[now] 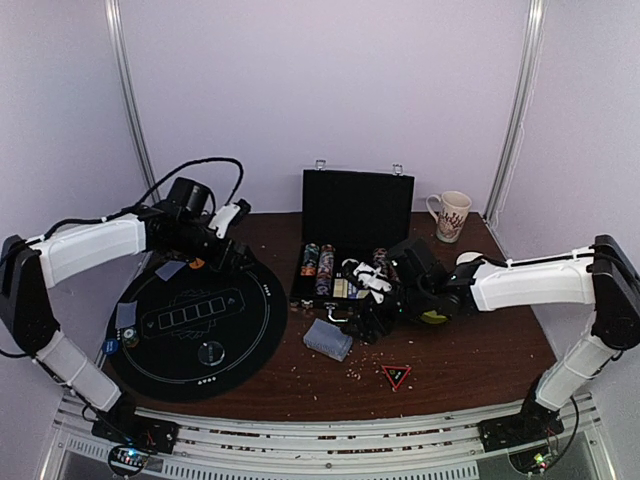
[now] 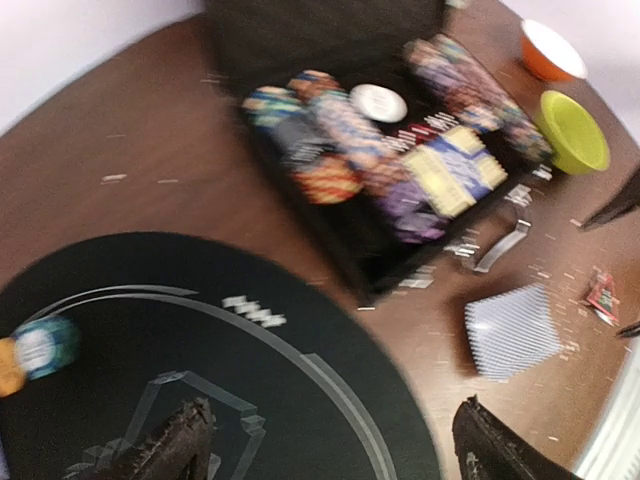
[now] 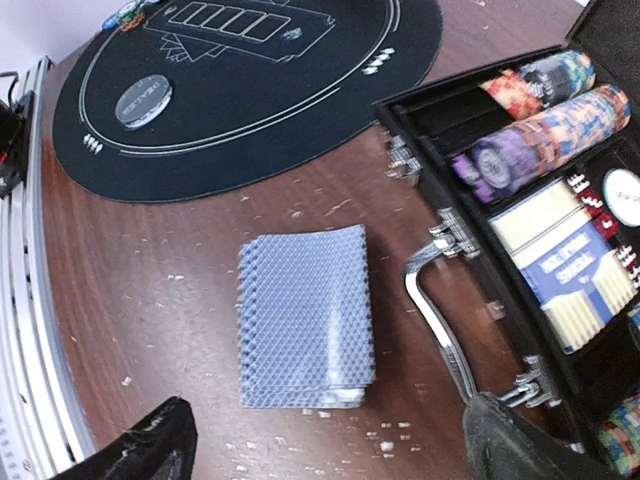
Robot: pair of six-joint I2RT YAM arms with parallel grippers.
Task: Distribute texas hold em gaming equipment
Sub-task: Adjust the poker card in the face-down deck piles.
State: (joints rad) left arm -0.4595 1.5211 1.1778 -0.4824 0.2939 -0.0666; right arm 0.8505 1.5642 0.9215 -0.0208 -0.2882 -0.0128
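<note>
Deck (image 3: 303, 315) lies between mat (image 3: 250, 110) and chip case (image 3: 445, 115) below released right claw (image 3: 325, 435); left claw (image 2: 330, 440) released.

The left arm (image 1: 90, 250) reaches forward, then bends in toward the middle. The left fingers (image 2: 175, 450) are spread wide apart and point down. The right arm (image 1: 530, 285) reaches in low from the other side. The right fingers (image 3: 510, 445) are spread wide too.
</note>
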